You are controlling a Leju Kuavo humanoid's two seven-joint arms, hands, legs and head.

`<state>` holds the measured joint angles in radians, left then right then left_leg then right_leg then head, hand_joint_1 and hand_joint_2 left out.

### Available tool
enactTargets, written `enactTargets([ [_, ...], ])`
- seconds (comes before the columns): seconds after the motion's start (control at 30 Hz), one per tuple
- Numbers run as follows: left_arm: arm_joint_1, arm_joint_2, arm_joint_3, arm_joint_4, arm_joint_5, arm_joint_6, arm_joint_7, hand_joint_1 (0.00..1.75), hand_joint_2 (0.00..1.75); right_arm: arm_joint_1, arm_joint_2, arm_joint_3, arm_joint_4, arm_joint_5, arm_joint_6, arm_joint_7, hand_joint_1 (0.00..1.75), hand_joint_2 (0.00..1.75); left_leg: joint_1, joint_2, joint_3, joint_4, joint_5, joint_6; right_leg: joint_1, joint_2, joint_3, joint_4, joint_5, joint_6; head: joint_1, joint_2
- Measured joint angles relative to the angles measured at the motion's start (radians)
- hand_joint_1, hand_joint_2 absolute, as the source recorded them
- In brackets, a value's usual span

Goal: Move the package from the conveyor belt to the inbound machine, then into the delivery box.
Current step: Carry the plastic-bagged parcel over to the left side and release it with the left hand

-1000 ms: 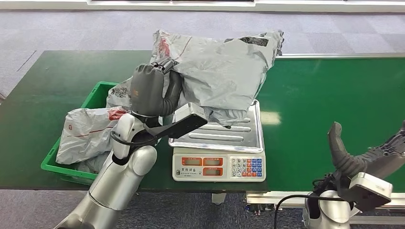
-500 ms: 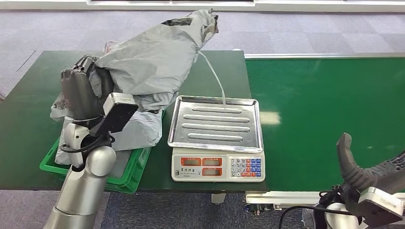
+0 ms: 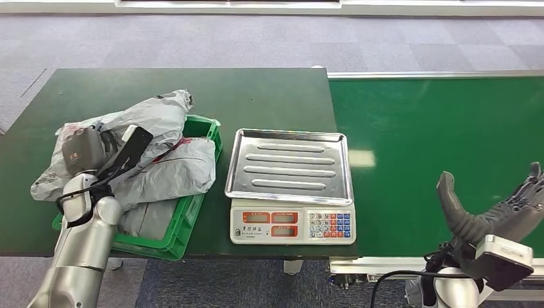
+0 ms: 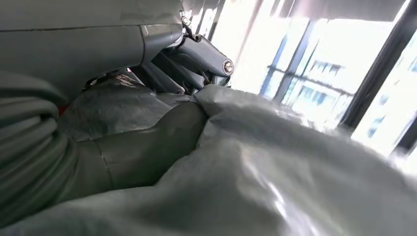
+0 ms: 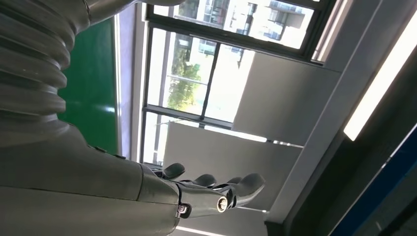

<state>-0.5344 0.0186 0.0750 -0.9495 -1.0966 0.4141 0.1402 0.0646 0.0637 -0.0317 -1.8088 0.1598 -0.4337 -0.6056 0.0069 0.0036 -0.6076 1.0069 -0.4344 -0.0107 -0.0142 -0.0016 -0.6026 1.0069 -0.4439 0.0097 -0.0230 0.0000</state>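
A crumpled grey plastic package [image 3: 149,117] lies across the top of the green crate [image 3: 190,213] at the table's left. My left hand [image 3: 82,150] grips its left end. In the left wrist view, the thumb and fingers [image 4: 147,147] press into the package [image 4: 305,167]. Under it in the crate lies another grey package [image 3: 176,172] with red print. My right hand [image 3: 497,215] hangs open and empty off the front right edge of the belt. The right wrist view has its fingers [image 5: 216,189] spread with nothing in them.
The weighing scale [image 3: 292,224], with a bare steel tray [image 3: 289,165], stands just right of the crate. The bright green conveyor belt [image 3: 442,128] runs to the right. The dark green table [image 3: 256,96] stretches behind the crate and scale.
My left arm swung the grey package from over the scale leftward and down onto the crate. The scale tray is now bare. My right hand barely moved.
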Motion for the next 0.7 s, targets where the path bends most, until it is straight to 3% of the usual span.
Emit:
enactTargets([
  [0.1, 0.003, 0.006, 0.034, 0.067, 0.054, -0.067, -0.061, 1.41, 1.75, -0.009, 0.000, 0.000, 0.016, -0.012, 0.030, 0.021, 0.00, 1.75, 0.000, 0.000, -0.001, 0.000, 0.000, 0.000, 0.000, 0.000, 0.000, 0.000, 0.000, 0.000, 0.000, 0.000],
  [0.17, 0.007, 0.008, 0.052, 0.096, 0.102, -0.099, -0.109, 1.41, 1.75, -0.013, 0.000, -0.001, 0.032, -0.021, 0.049, 0.033, 0.00, 1.75, 0.000, 0.000, -0.001, 0.000, -0.001, 0.000, 0.000, 0.000, 0.000, 0.000, 0.000, 0.000, 0.000, 0.000],
  [0.3, 0.009, 0.013, 0.076, 0.130, 0.158, -0.130, -0.168, 0.00, 1.75, -0.017, -0.002, -0.003, 0.057, -0.025, 0.063, 0.039, 0.00, 1.75, 0.000, -0.001, -0.001, 0.000, -0.001, 0.000, 0.000, -0.001, 0.000, 0.000, 0.000, 0.000, 0.000, 0.000],
  [0.53, 0.022, 0.021, 0.106, 0.143, 0.376, -0.215, -0.331, 0.00, 1.75, -0.017, -0.018, -0.004, 0.102, -0.036, 0.134, 0.094, 0.00, 1.75, 0.000, -0.001, 0.000, 0.000, -0.001, 0.000, 0.000, -0.001, 0.000, 0.000, 0.000, 0.000, 0.000, 0.000],
  [0.7, 0.068, 0.022, 0.124, 0.062, 0.716, -0.290, -0.560, 0.00, 1.75, -0.016, -0.034, -0.015, 0.136, -0.054, 0.166, 0.099, 0.00, 1.75, 0.000, -0.001, 0.000, 0.000, -0.001, 0.000, 0.000, -0.001, 0.000, 0.000, 0.000, 0.000, 0.000, 0.000],
])
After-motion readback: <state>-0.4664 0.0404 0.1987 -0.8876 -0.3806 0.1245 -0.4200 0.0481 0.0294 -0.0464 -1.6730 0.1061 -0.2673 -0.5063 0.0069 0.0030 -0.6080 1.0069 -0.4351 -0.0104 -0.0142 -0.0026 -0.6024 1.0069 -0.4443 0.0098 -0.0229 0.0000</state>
